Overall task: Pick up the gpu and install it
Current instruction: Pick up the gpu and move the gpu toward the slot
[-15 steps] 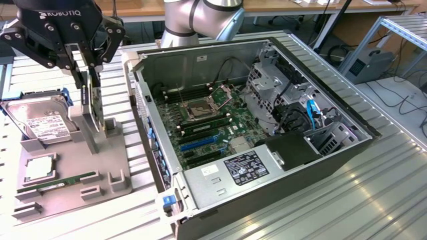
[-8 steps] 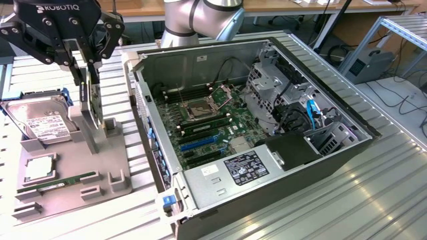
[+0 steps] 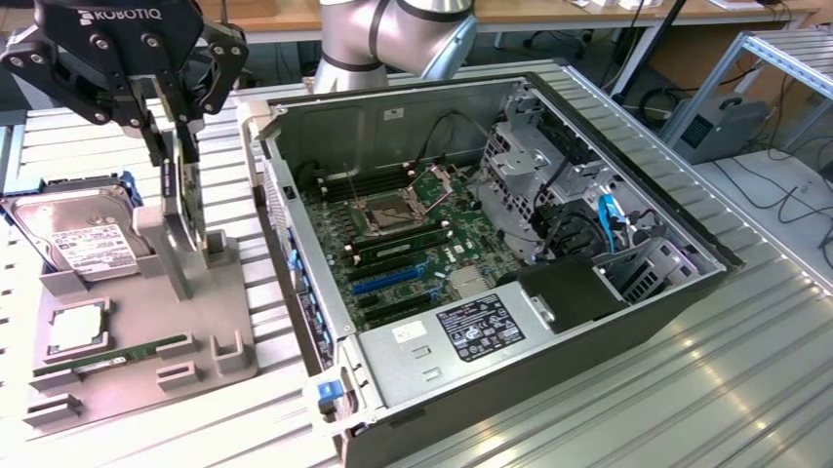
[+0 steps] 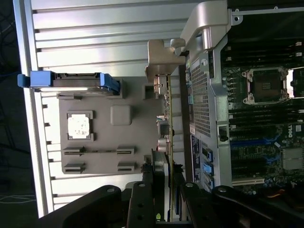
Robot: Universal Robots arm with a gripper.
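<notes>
The gpu point(image 3: 193, 210) is a thin dark card standing on edge at the upright post of the grey holder point(image 3: 182, 258), at the exterior view's left of the open computer case point(image 3: 521, 370). My gripper point(image 3: 176, 146) comes down from above and is shut on the card's upper edge, one finger on each face. In the wrist view the gpu point(image 4: 167, 109) runs edge-on away from my gripper point(image 4: 168, 185), with its beige metal bracket point(image 4: 160, 61) at the far end. Whether the card has left its holder slot, I cannot tell. The motherboard point(image 3: 404, 253) lies exposed, with blue slots point(image 3: 384, 283).
On the grey parts tray point(image 3: 131, 385) sit a hard drive with a white label point(image 3: 78, 239), a square processor point(image 3: 76, 327) and a green RAM stick point(image 3: 111, 359). The case wall point(image 3: 280, 224) rises close beside the card. Drive cages and cables point(image 3: 573, 214) crowd the case's far side.
</notes>
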